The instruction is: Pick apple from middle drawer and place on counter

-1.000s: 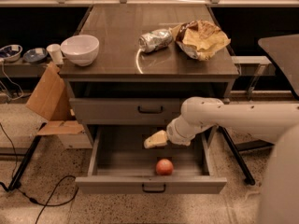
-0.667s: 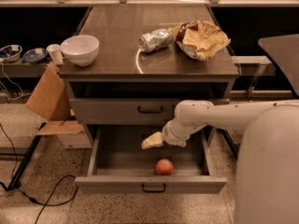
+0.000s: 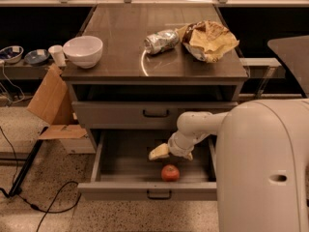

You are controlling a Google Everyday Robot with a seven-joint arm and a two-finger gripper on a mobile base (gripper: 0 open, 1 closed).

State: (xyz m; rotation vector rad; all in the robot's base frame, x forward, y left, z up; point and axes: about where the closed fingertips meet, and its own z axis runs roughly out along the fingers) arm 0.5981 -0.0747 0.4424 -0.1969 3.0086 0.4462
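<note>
The apple [image 3: 170, 172], small and orange-red, lies in the open middle drawer [image 3: 120, 164], near its low front panel and to the right of centre. My gripper [image 3: 161, 152] hangs inside the drawer on the white arm [image 3: 198, 127] that reaches in from the right. It is just above and slightly left of the apple and does not touch it. The dark brown counter [image 3: 120, 37] tops the cabinet.
On the counter stand a white bowl [image 3: 83, 51] at the left, a silver can and a crumpled tan bag [image 3: 210, 40] at the right. The taller drawer [image 3: 154, 114] above is closed. A cardboard flap [image 3: 48, 98] and cables [image 3: 43, 202] lie at the left.
The arm has folded in and the robot's white body now fills the right side. The gripper has dropped slightly toward the apple. The apple has not moved.
</note>
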